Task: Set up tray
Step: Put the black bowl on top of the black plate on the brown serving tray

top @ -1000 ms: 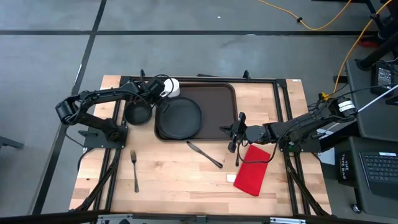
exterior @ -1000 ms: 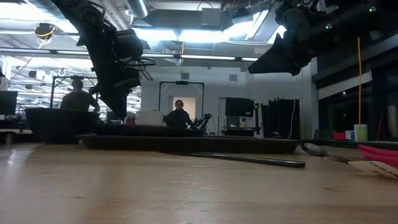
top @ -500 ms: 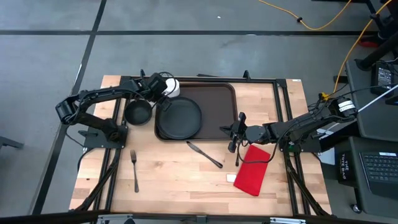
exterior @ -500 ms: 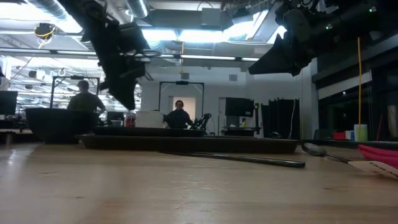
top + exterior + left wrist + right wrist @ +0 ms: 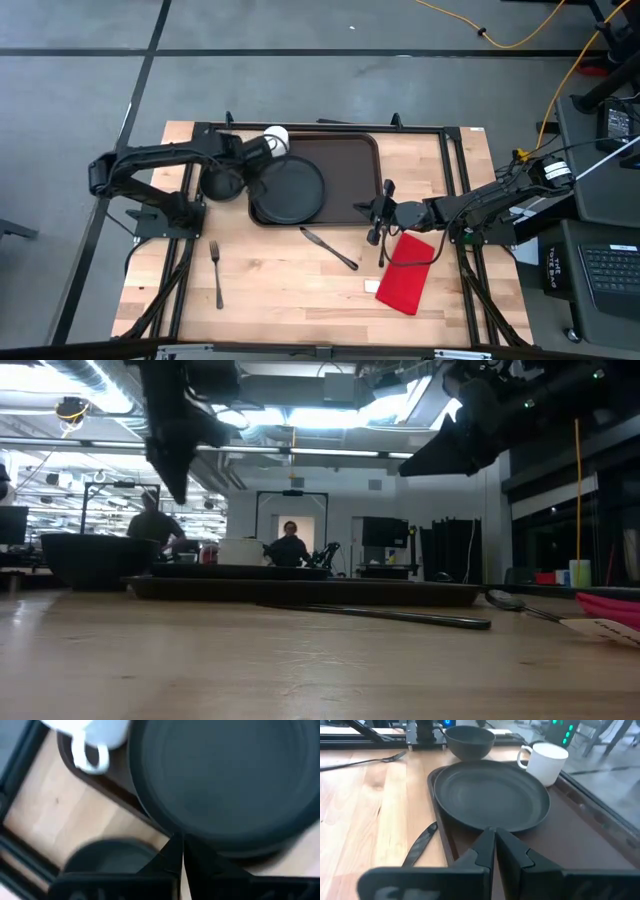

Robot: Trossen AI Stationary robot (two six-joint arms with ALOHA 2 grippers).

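At the bench's (image 5: 300, 290) left a fork (image 5: 216, 272) lies alone on the wood. My left fingers (image 5: 252, 163) are pressed shut on nothing, hovering between the black bowl (image 5: 222, 183) and the black plate (image 5: 291, 187), near the tray's (image 5: 352, 160) left rim. The brown tray lies at the far middle of the bench, with the plate on its left half and a white mug (image 5: 275, 139) in its far-left corner. A knife (image 5: 329, 248) lies in front of the tray. My right fingers (image 5: 381, 214) are shut too, empty, just beside the tray's near-right corner, behind and to the left of the red napkin (image 5: 405, 275).
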